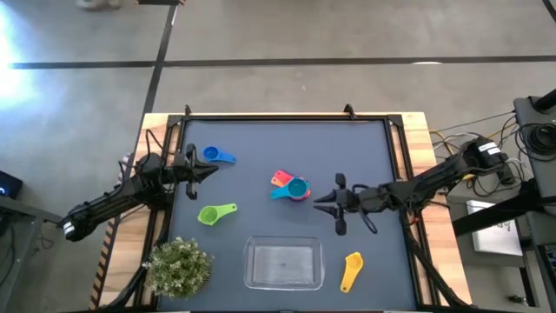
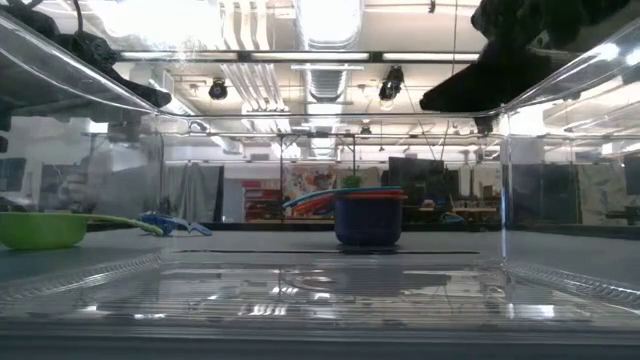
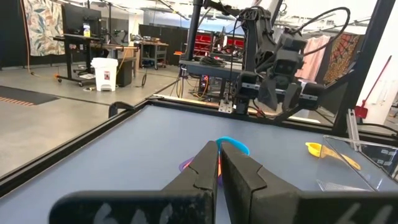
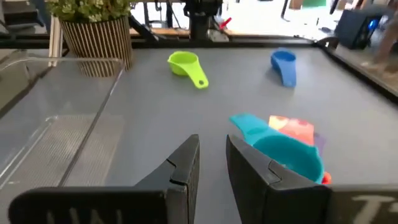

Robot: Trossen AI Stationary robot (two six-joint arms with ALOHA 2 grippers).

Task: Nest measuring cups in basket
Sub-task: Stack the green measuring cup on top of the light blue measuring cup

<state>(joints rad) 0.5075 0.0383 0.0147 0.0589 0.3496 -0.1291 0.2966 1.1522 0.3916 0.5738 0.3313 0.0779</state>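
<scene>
A nested stack of measuring cups (image 1: 293, 186), teal on top over red-pink and orange, stands mid-table on its base; in the right wrist view the stack (image 4: 286, 152) is just beside one finger. My right gripper (image 1: 320, 201) hovers at the stack's right, slightly open (image 4: 212, 146), with nothing between its fingers. A blue cup (image 1: 217, 156), a green cup (image 1: 215, 213) and a yellow cup (image 1: 350, 269) lie singly on the mat. The clear basket (image 1: 282, 263) sits at the near edge. My left gripper (image 1: 207, 169) waits shut (image 3: 217, 158) near the blue cup.
A bushy green plant (image 1: 178, 267) in a ribbed pot stands at the near left, beside the basket. A raised black frame (image 1: 287, 117) borders the mat. There is bare mat between the stack and the basket.
</scene>
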